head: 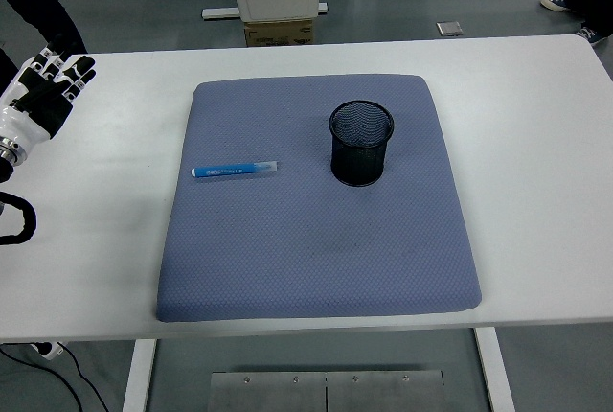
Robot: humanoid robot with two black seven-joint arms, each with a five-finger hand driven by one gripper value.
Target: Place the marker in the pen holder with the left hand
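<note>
At the bench's far left: left hand [43, 91] — fingers spread apart, holding nothing, well apart from the marker.
Marker: marker [235, 170] lies flat on the grey mat [316, 259], left of centre, running left to right, with its darker blue end toward the hand.
Pen holder: black mesh pen holder [361, 142] stands upright on the same mat, to the marker's right and well apart from it.
Step in hand: the reach to the marker, judged not yet a grasp.
Doing it well: come down over the marker's middle, pinch across its thin body, lift level — then tip it upright over the holder's mouth before letting go.
Hard to see: the left arm is cut off at the picture's edge; the right arm is out of view; the marker's print is too small to read.
</note>
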